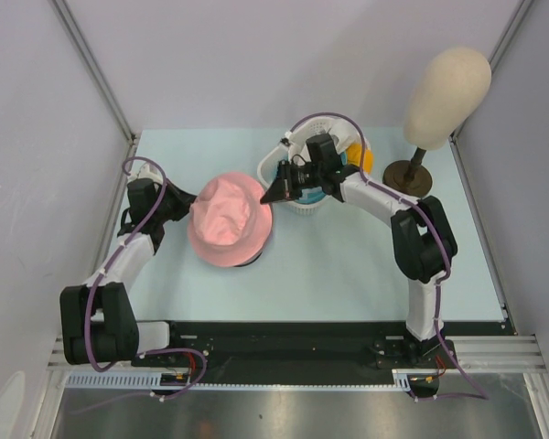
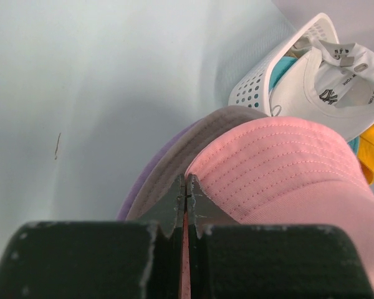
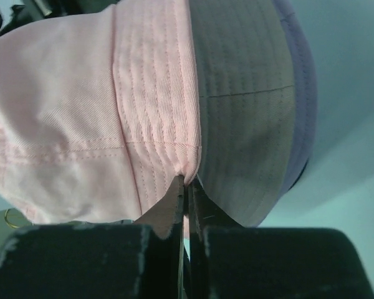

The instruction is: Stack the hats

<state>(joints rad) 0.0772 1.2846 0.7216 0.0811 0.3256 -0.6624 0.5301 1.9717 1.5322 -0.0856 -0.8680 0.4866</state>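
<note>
The left gripper has its fingers pressed together on the stitched brim of the pink hat, pinching the edge on the hat's left side. The right gripper is clamped the same way on the brim at the opposite side, so both arms grip the one hat between them.

The pink hat sits left of centre on the table, draped over a grey hat and the lavender hat, whose purple edge peeps out beneath it in both wrist views (whether the pink one is fully seated or partly lifted I cannot tell).

Just beyond the right gripper stands the white basket. In it lie the teal hat and the orange hat, with the white cap lying over them. The mannequin head stands on its post at the far right, well apart.

By my reckoning the task is about half done: at least three hats are stacked, pink on grey on lavender. What remains is to let go of the pink brim, then bring the teal and orange hats out from beneath the cap and add them to the stack.
</note>
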